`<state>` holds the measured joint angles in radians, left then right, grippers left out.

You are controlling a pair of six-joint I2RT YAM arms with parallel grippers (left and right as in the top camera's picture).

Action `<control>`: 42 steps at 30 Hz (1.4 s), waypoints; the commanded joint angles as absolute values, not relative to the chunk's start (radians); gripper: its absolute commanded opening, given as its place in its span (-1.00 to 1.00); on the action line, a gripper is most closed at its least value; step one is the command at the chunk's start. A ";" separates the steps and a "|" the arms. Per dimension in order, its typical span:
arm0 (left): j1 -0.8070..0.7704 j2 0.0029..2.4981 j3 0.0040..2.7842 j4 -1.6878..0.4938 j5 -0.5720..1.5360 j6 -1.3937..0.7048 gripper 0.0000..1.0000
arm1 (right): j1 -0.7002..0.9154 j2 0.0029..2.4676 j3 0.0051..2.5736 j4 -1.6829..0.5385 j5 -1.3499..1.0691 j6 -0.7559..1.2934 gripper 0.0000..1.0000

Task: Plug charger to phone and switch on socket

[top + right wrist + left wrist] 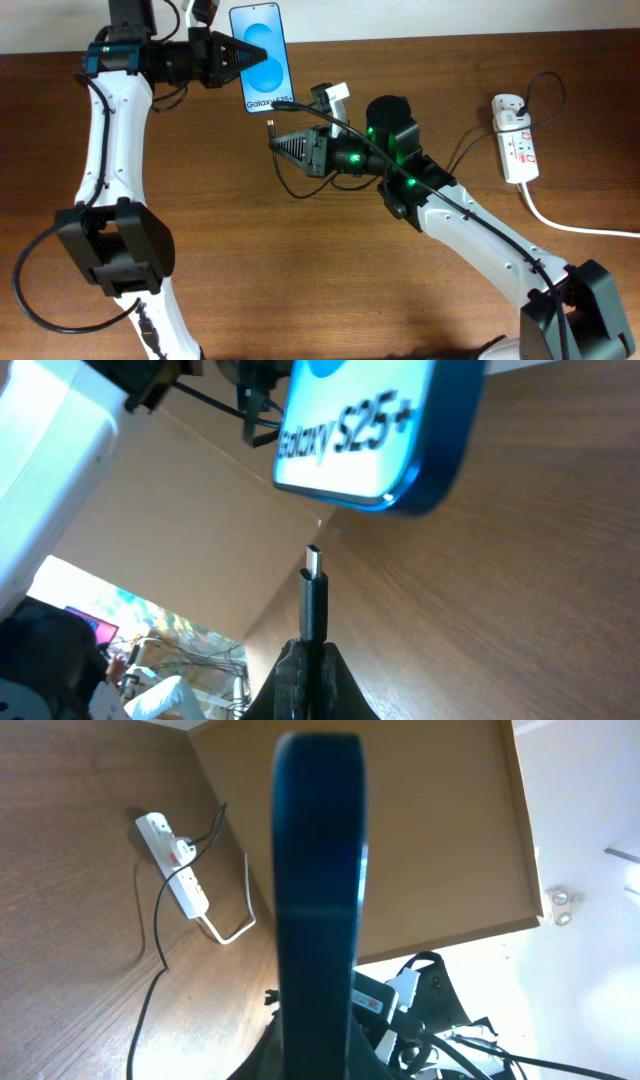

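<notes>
My left gripper [243, 55] is shut on the phone [261, 52], a blue-screened "Galaxy S25+", and holds it up at the table's far edge; in the left wrist view the phone [318, 890] shows edge-on between the fingers. My right gripper [277, 143] is shut on the charger connector [271, 128], which points at the phone's lower end with a small gap. In the right wrist view the connector tip [314, 565] sits just below the phone's bottom edge [372, 430]. The charger cable [455, 155] runs to the white socket [515, 137] at the right.
The socket's thick white cord [575, 226] trails off to the right edge. The socket also shows in the left wrist view [177, 866]. The table's far edge runs just behind the phone. The right arm [480, 225] crosses the table diagonally.
</notes>
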<state>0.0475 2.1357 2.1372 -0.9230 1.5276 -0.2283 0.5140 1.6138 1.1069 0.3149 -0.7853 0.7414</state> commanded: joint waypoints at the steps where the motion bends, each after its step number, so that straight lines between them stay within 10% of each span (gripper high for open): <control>1: 0.052 2.126 2.146 -0.920 1.574 -0.230 -1.00 | 0.501 1.596 1.112 0.323 -0.819 0.769 -0.92; 42: 0.020 2.126 2.146 -0.918 1.574 -0.163 -1.00 | 0.453 1.596 1.112 0.340 -0.879 0.820 -0.92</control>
<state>0.0189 2.1357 2.1372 -0.9222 1.5299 -0.1791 0.4622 1.6138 1.1069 0.3347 -0.8597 0.8162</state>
